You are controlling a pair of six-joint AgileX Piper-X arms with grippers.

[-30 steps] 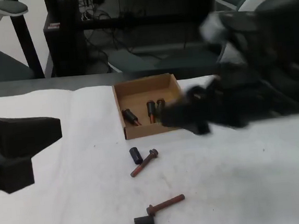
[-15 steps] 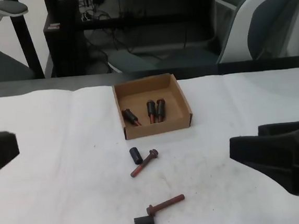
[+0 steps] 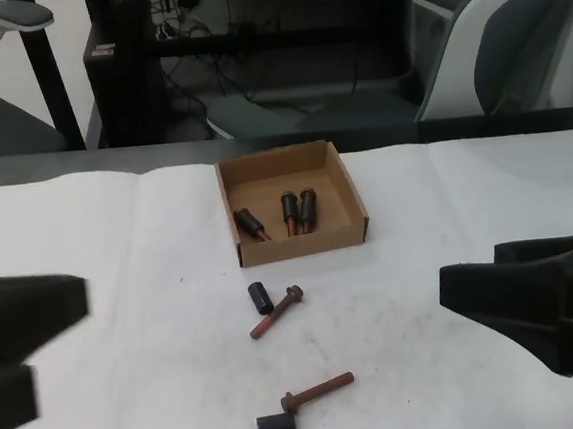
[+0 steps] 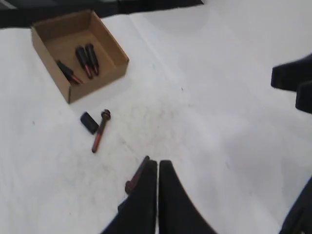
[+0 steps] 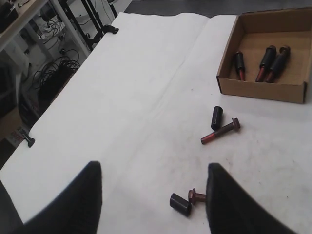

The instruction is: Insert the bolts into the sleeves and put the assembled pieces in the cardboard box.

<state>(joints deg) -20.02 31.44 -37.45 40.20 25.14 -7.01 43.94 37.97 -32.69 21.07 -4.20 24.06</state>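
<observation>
Left gripper (image 4: 157, 165) together, right gripper (image 5: 152, 168) apart. At six o'clock from cardboard box (image 3: 304, 244): far sleeve (image 3: 261, 297), far bolt (image 3: 275, 313), near bolt (image 3: 317, 388), near sleeve (image 3: 275, 426).

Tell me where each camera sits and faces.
High view: behind the arms, facing forward and down over the cloth and box; left arm and right arm at its lower corners.
Left wrist view: on the left arm, facing down and across to the box; left gripper shut.
Right wrist view: on the right arm, facing across the cloth to the box; right gripper open.
Shared: all show the box and the bolt nearest it.
</observation>
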